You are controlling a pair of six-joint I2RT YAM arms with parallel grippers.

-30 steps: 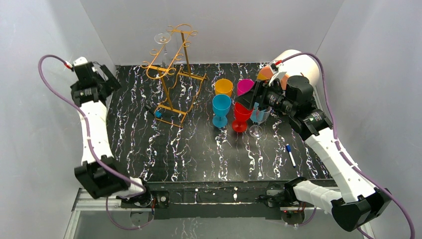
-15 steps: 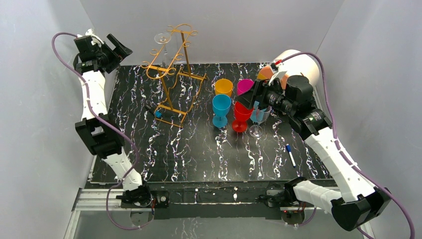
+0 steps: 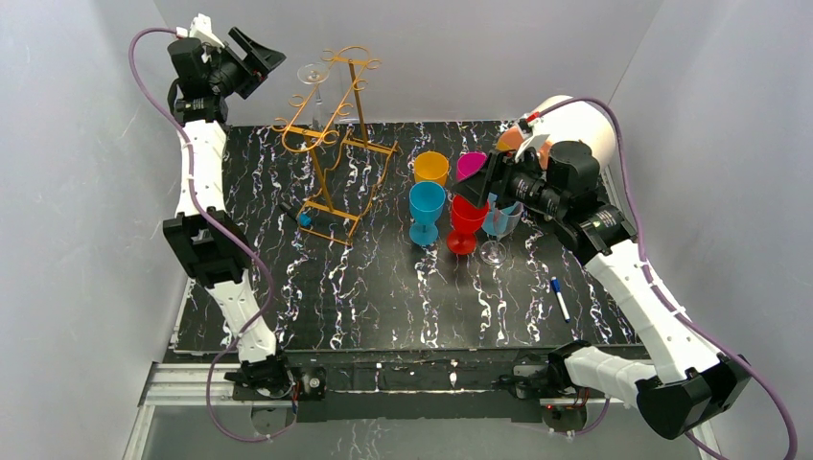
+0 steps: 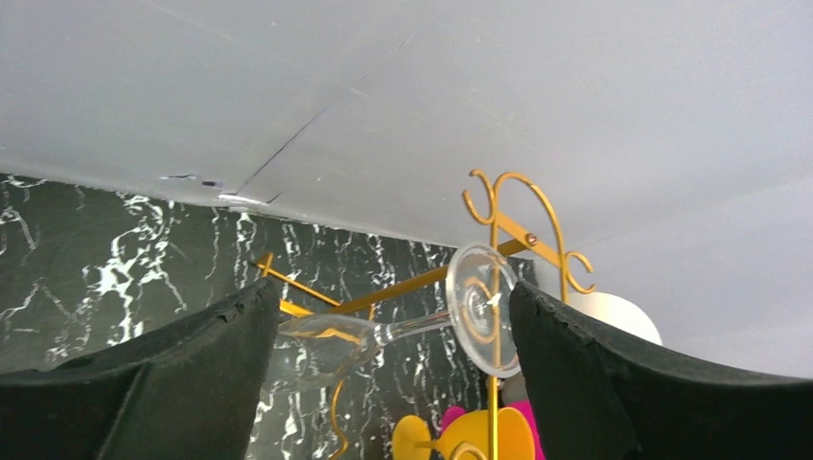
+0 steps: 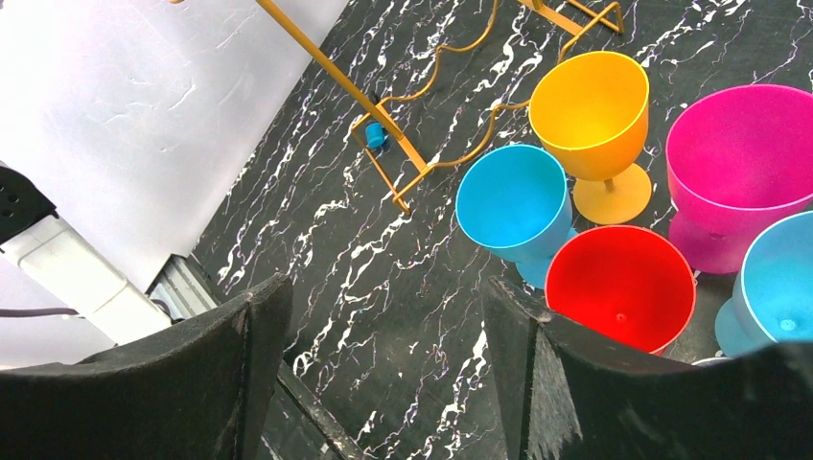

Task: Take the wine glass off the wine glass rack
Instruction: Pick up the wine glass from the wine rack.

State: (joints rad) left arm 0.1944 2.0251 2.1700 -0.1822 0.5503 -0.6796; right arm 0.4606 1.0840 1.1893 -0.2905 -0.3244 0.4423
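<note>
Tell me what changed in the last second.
The left arm rose and swung back toward the rack. Its end effector is now open, high beside the hanging glass, not touching it. Nothing was grasped or released. The right arm, cups and pen stayed put.

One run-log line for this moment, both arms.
phase: approach | left gripper: open, raised, facing wine glass hanging on wine glass rack | right gripper: open, over colored goblets

The left wrist view's bottom edge cuts off the wine glass rack (image 4: 495, 225).
</note>
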